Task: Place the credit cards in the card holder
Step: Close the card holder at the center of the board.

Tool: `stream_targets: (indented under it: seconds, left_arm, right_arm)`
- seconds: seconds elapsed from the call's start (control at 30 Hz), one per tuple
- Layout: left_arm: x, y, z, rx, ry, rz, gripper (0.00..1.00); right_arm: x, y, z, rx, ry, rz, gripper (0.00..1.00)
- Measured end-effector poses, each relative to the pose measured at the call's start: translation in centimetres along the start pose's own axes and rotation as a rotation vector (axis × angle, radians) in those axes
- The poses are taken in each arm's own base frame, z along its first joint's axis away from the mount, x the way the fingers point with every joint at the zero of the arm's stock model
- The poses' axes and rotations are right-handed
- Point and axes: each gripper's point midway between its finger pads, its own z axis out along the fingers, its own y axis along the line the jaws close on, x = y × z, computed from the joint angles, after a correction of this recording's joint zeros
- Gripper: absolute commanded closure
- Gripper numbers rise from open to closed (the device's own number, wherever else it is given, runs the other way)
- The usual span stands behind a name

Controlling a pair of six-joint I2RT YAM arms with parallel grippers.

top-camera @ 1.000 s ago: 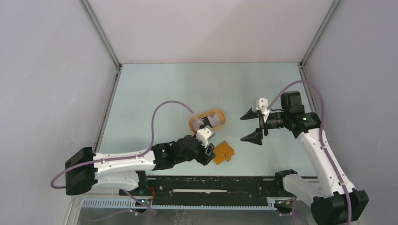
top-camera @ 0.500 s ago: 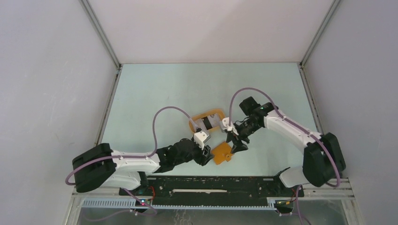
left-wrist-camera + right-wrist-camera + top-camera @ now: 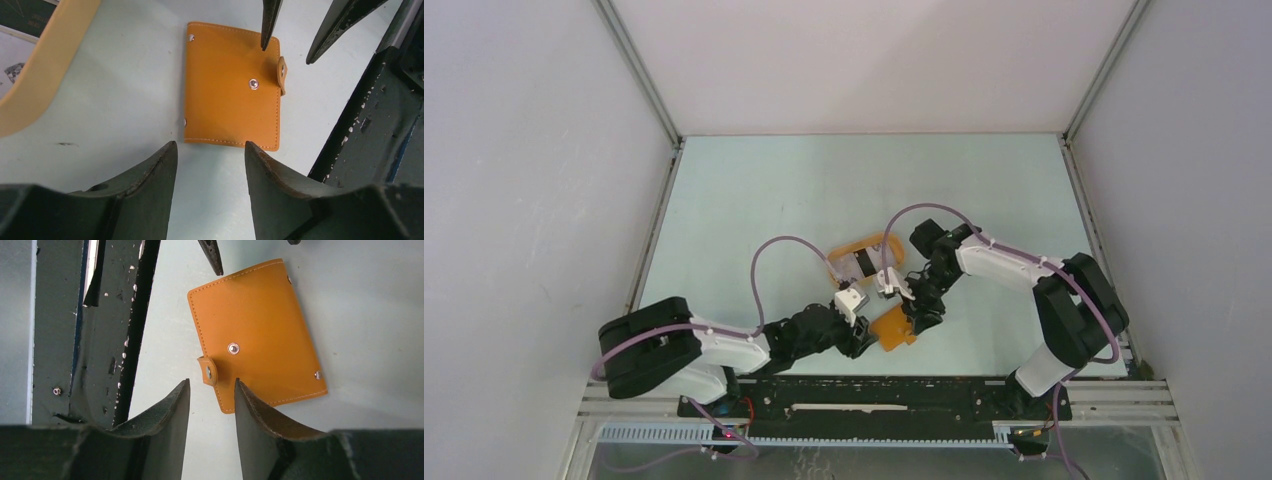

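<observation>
looking down at the holder [image 3: 232,92], it's lying flat and folded on the table [image 3: 774,190] near the front edge, right between the two grippers. its tab is sticking off one side, not snapped down. the left gripper [image 3: 210,147] is hovering at one end with jaws apart, gripping nothing. the right gripper [image 3: 212,382] is hanging by the tab, jaws parted too, nothing pinched. the cards [image 3: 862,264] are sitting in the tray [image 3: 45,75] just behind the holder.
</observation>
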Motion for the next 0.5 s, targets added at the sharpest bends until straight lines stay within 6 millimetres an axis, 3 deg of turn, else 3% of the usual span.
stream_targets:
  seconds: [0.5]
  left_arm:
    - [0.79, 0.18, 0.15, 0.023, -0.063, -0.008, 0.45]
  right_arm:
    - [-0.13, -0.14, 0.98, -0.012, 0.047, 0.021, 0.65]
